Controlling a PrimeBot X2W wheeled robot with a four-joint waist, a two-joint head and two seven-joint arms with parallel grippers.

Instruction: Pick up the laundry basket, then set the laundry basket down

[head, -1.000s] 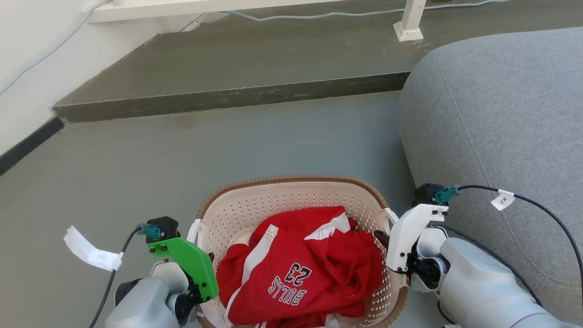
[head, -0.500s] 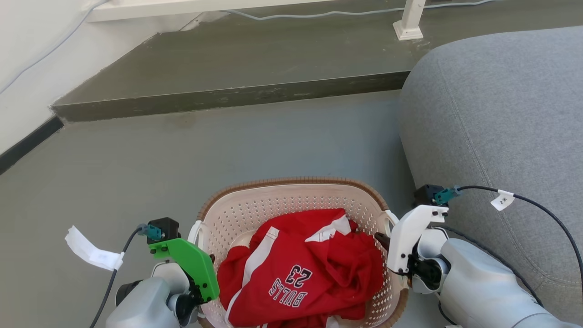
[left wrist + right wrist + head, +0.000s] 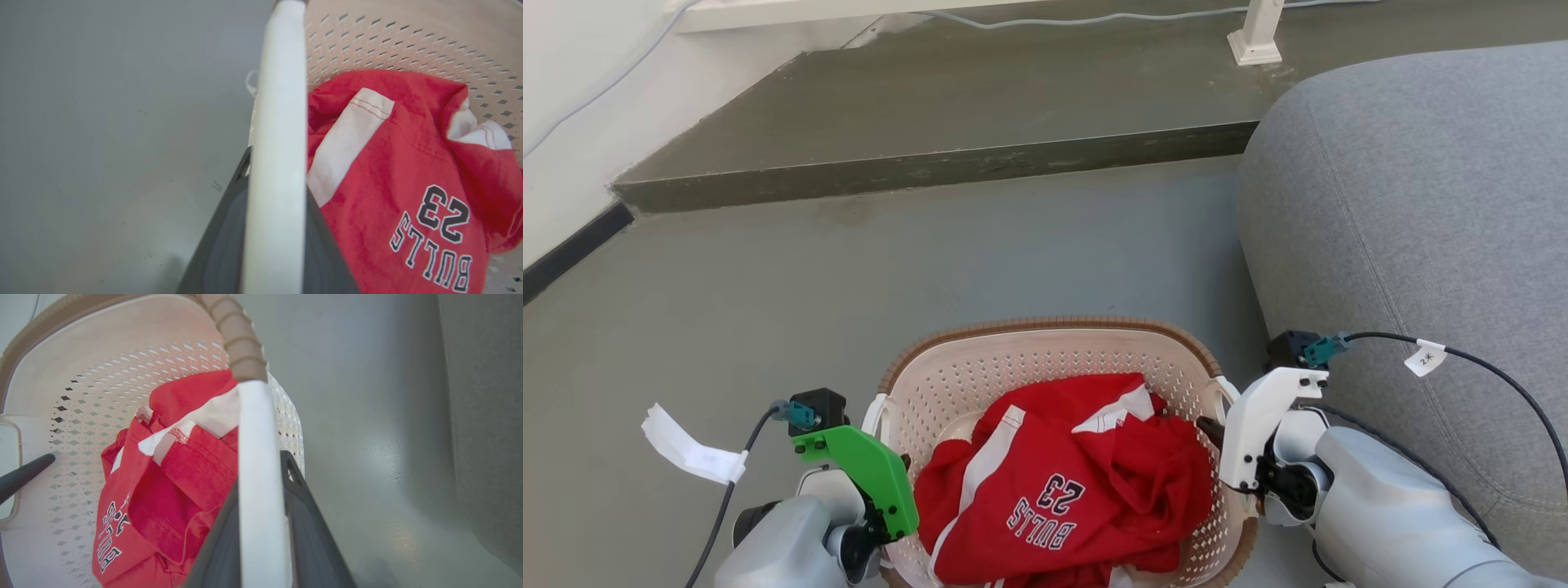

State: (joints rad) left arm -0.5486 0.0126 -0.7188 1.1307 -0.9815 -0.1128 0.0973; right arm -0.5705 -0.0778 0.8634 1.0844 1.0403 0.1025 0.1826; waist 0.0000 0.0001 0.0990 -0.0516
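The floor (image 3: pixel 768 310) is smooth and grey. Across the upper part of the head view a darker raised step (image 3: pixel 972 90) runs. A white post (image 3: pixel 1255 37) stands on the step, and a pale wall (image 3: pixel 564 106) is at the upper left. A grey sofa (image 3: pixel 1405 204) takes the right side.

The laundry basket (image 3: pixel 1054 355) is at the lower middle of the frame, with a red jersey (image 3: pixel 1062 482) inside. I cannot tell if its bottom touches the floor. The left claw (image 3: pixel 278 175) is closed on the white handle at the basket's left side, one dark finger on each side of it. The right claw (image 3: pixel 261 473) grips the right handle in the same way.

Compared with half a second ago, the background sits a little higher in the frame, which is a move of the camera. The basket and claws keep their places relative to each other.

The sofa edge is near the basket's right side. The floor is open to the left and above, up to the step edge.
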